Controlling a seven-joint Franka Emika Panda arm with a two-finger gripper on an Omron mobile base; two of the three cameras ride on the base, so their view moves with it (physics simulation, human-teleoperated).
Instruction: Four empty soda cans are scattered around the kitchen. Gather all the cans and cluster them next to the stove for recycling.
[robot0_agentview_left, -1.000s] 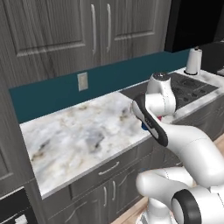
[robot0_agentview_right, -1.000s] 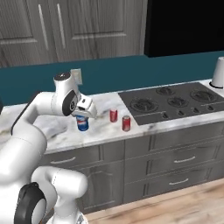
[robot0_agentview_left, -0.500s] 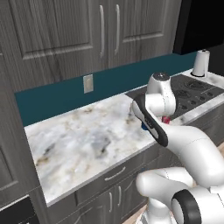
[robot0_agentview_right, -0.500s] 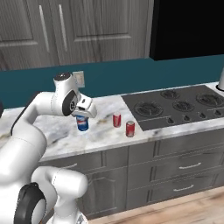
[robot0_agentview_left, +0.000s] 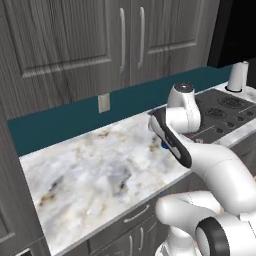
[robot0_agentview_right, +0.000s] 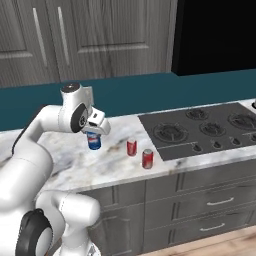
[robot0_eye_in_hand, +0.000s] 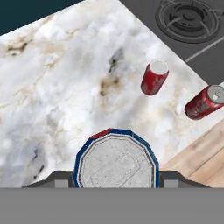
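My gripper (robot0_agentview_right: 93, 135) is shut on a blue soda can (robot0_agentview_right: 93, 142) and holds it upright over the marble counter (robot0_agentview_right: 115, 165), left of the stove (robot0_agentview_right: 200, 130). In the hand view the can's silver top (robot0_eye_in_hand: 116, 164) sits between the fingertips of the gripper (robot0_eye_in_hand: 116, 180). Two red soda cans (robot0_agentview_right: 131, 147) (robot0_agentview_right: 147, 158) stand on the counter close to the stove's left edge. The hand view shows these red cans (robot0_eye_in_hand: 154, 77) (robot0_eye_in_hand: 204, 102) ahead and to the right, near the stove (robot0_eye_in_hand: 188, 26). A sliver of the blue can (robot0_agentview_left: 164, 145) peeks out behind the arm in the left base view.
A tall white cylinder (robot0_agentview_left: 237, 76) stands at the back beyond the stove (robot0_agentview_left: 225, 112). Grey wall cabinets (robot0_agentview_right: 100, 40) hang above the teal backsplash, with an outlet (robot0_agentview_left: 104, 103) on it. Drawers (robot0_agentview_right: 210, 200) run below the counter's front edge. A wide stretch of marble (robot0_agentview_left: 90, 170) lies left of the arm.
Both base views have shifted, so the base has moved. The blue can stays in the gripper at the same spot relative to the arm. The red cans have not moved.
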